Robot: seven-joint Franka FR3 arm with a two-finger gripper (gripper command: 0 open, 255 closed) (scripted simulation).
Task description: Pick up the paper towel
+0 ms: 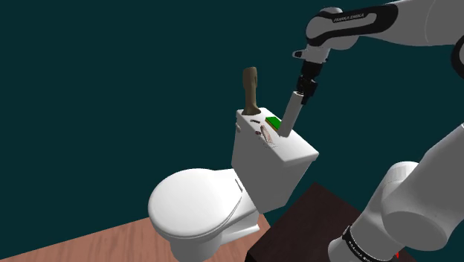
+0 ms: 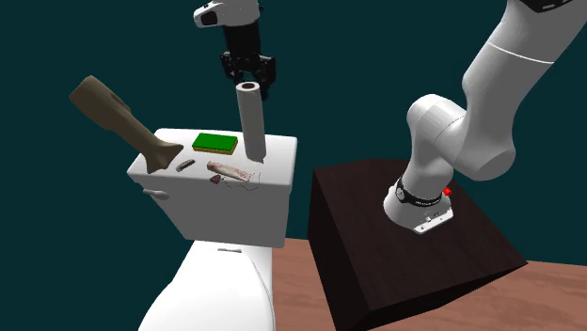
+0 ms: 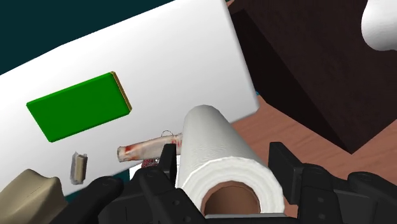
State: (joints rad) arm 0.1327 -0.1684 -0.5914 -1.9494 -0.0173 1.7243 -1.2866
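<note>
The paper towel (image 1: pixel 291 115) (image 2: pixel 252 122) (image 3: pixel 216 153) is a slim white roll with a brown core. It stands upright on the white toilet tank lid (image 1: pixel 296 151) (image 2: pixel 275 169) (image 3: pixel 178 57), its lower end close by the green sponge (image 1: pixel 273 121) (image 2: pixel 214 143) (image 3: pixel 76 105). My black gripper (image 1: pixel 302 93) (image 2: pixel 249 86) (image 3: pixel 222 156) comes down on the roll's upper end in line with it, one finger on each side, still open around it. The lower end still touches the lid.
A brown handled tool (image 1: pixel 250 89) (image 2: pixel 118 118) stands at the lid's far end. A small pale tube (image 2: pixel 230 171) (image 3: pixel 143 147) and a little grey piece (image 2: pixel 185 165) (image 3: pixel 78 167) lie on the lid. The dark stand (image 1: pixel 312 223) (image 2: pixel 395 254) sits beside the toilet bowl (image 1: pixel 197 208).
</note>
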